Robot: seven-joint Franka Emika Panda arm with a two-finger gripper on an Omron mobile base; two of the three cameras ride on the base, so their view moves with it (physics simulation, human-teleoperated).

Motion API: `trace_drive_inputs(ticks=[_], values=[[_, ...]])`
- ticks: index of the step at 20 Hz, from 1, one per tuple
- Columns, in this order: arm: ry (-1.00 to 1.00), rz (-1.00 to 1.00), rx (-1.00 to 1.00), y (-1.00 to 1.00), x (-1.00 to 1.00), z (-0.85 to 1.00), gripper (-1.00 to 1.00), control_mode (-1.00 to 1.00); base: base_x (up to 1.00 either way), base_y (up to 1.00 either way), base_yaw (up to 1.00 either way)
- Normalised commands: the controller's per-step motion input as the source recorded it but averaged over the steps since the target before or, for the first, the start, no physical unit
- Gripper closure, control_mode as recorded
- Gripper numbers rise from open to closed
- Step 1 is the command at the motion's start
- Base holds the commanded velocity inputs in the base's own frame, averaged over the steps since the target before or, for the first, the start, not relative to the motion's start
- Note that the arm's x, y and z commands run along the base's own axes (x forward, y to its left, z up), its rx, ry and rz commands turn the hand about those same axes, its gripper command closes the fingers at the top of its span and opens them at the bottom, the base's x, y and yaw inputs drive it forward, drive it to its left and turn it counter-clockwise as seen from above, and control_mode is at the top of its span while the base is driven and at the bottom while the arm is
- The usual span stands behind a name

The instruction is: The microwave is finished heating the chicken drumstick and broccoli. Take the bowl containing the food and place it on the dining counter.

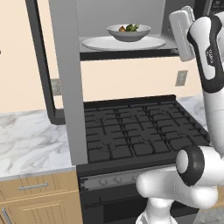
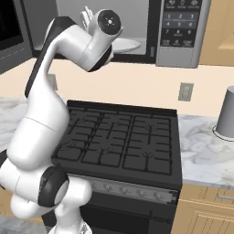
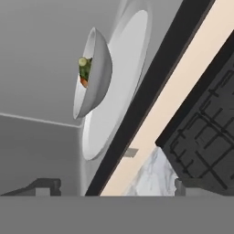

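Above the black stove (image 1: 140, 131) and marble worktop (image 1: 26, 140), the microwave (image 2: 151, 32) stood with its door (image 1: 41, 65) swung wide, and the bowl (image 1: 129, 32) with the broccoli (image 1: 132, 28) and drumstick (image 1: 122, 29) sat on the white turntable (image 1: 124, 43) inside, untouched. The gripper (image 3: 116, 186) was raised level with the opening, just outside it and well short of the bowl, jaws spread wide and holding nothing. Judged to be the reach-in step; the next move called for advancing into the cavity, setting the fingers over the near rim, then closing before any lift toward the dining counter.
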Motion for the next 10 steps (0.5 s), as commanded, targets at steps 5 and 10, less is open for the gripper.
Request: trace_drive_inputs(ticks=[5,10], values=[[0.00,-0.05,0.00,0.17,0.67,-0.01,-1.00,-1.00,0.00,0.00,0.00],[0.00,-0.03,0.00,0.09,0.62,0.00,-1.00,-1.00,0.00,0.00,0.00]])
